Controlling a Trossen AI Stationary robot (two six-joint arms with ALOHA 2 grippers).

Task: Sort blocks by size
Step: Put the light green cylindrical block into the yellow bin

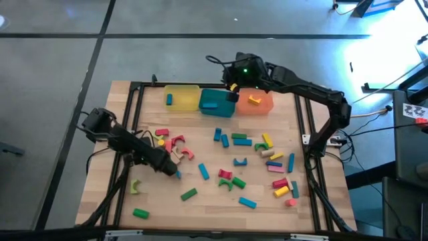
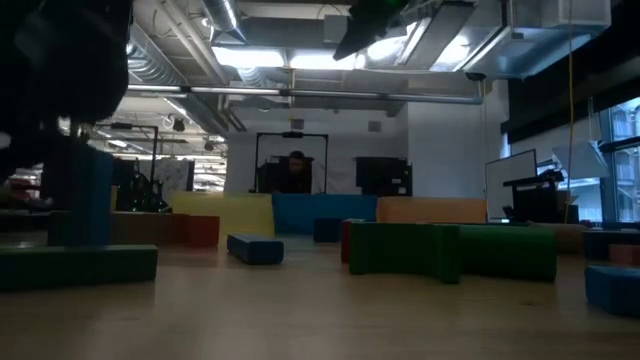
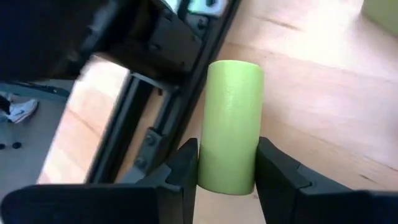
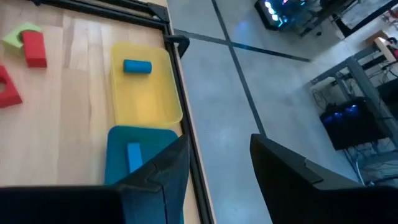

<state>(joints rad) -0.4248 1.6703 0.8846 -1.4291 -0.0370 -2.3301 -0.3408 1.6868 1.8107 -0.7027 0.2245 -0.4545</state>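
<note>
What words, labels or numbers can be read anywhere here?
None can be read.
Black-and-white tags at the right edge, high view: patterns only, no letters.
Blocks and trays: plain, no print.
Screens in the room behind: too blurred to read.

The light wooden worktop (image 1: 207, 197) with a black metal frame carries three plastic trays in a row at its far edge: a yellow tray (image 1: 182, 98), a teal tray (image 1: 216, 102) and an orange tray (image 1: 255, 101), standing side by side. Many small coloured toy blocks (image 1: 231, 179) lie scattered on the wood. A red and pink group (image 1: 175, 142) lies toward the left, blue bars (image 1: 221, 137) near the middle, a green bar (image 1: 140, 213) near the front left corner, a light blue bar (image 1: 247, 203) in front
</note>
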